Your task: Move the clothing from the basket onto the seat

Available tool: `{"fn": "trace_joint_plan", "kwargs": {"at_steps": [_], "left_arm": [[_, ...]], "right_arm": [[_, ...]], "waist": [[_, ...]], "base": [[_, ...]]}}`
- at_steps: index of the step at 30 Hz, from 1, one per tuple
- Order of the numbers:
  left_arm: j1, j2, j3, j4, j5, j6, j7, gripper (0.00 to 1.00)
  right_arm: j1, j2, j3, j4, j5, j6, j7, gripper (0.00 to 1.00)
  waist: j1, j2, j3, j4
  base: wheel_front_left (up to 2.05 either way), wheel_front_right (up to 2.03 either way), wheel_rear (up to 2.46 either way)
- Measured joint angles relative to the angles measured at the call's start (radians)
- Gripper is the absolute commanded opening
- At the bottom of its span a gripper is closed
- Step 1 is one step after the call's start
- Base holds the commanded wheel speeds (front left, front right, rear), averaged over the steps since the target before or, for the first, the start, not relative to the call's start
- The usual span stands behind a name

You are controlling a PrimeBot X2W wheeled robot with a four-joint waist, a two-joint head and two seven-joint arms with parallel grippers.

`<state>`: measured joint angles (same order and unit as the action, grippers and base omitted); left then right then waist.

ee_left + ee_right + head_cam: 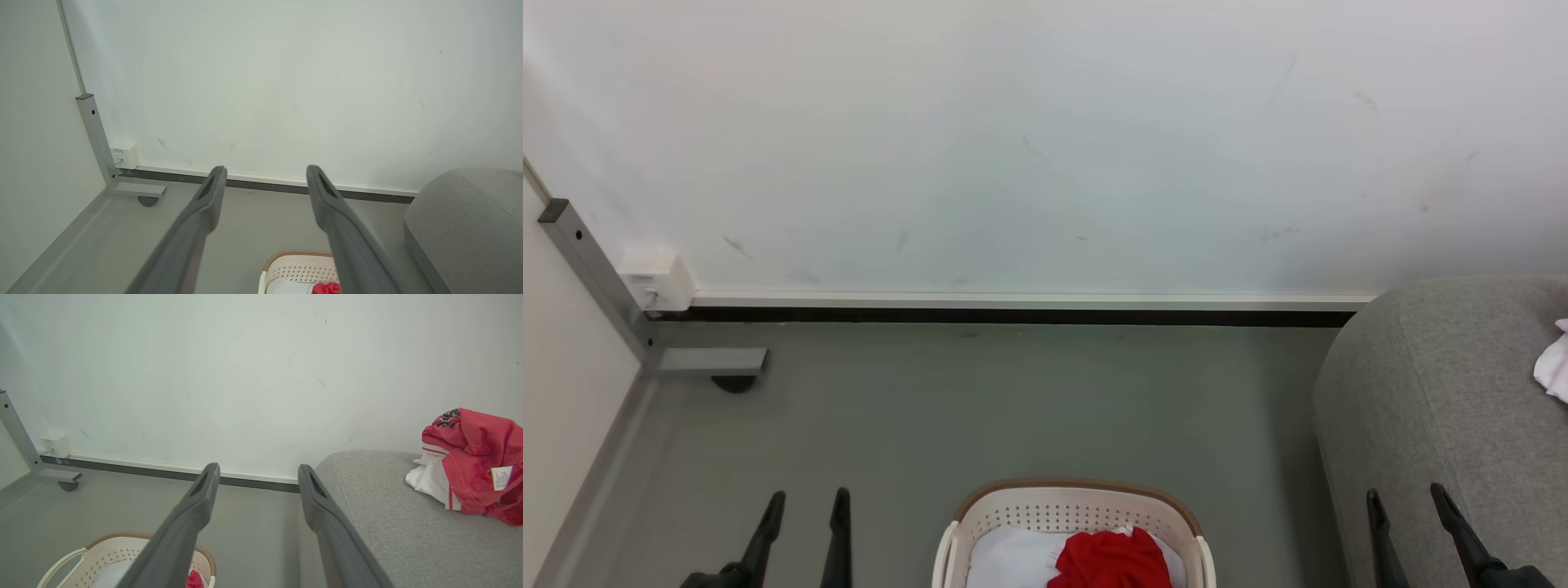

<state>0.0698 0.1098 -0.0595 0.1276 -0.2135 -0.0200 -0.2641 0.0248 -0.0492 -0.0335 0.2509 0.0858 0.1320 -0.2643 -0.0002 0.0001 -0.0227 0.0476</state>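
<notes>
- Left pincer [809, 494] is spread open and empty, over the floor [1013, 400] to the left of the basket [1078, 487]. The right pincer [1405, 490] is equally open and empty, by the seat's [1437, 392] near edge.
- Partly done, I judge: a red-and-white bundle of clothing [474, 465] lies on the seat's top, back from its rounded edge.
- Left to do: a red garment [1111, 559] sits in the basket on a white lining cloth [1013, 559], toward its right wall. What lies beneath is hidden.
- The basket stands on the floor near the seat's left edge, not touching it.
- Room: smooth grey floor, scuffed white wall [1045, 147] with dark skirting [1013, 315], a metal post [592, 269] and a small white box [654, 282] in the left corner.
</notes>
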Motion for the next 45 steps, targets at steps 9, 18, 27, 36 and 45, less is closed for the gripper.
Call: {"fn": "trace_joint_plan", "kwargs": {"at_steps": [9,18,27,36,45], "left_arm": [[-0.001,-0.030,0.039,0.012,0.039,-0.043,0.000,1.00],[-0.016,-0.043,0.053,0.019,0.064,-0.073,0.000,1.00],[-0.148,-0.047,-0.035,0.131,0.093,-0.100,0.000,1.00],[-0.378,-0.045,-0.206,0.421,0.143,-0.108,0.017,1.00],[-0.601,-0.051,-0.376,0.719,0.162,-0.111,0.117,1.00]], "right_arm": [[-0.003,0.000,0.013,0.005,0.000,0.000,0.000,1.00],[-0.025,0.000,0.030,-0.001,0.000,0.000,0.000,1.00],[-0.095,0.000,0.024,-0.037,-0.015,0.000,0.000,1.00],[-0.153,-0.001,0.043,-0.079,-0.014,0.000,0.000,1.00],[-0.229,0.000,0.070,-0.139,-0.023,0.000,0.000,1.00]], "waist": [[0.0001,0.0000,0.007,-0.018],[0.0001,0.0000,0.037,-0.050],[0.0003,0.0000,0.151,-0.102],[0.0004,0.0000,0.301,-0.168],[0.0005,0.0000,0.463,-0.218]], "base": [[0.00,0.00,0.00],[0.00,0.00,0.00],[0.00,0.00,0.00],[0.00,0.00,0.00],[0.00,0.00,0.00]]}}
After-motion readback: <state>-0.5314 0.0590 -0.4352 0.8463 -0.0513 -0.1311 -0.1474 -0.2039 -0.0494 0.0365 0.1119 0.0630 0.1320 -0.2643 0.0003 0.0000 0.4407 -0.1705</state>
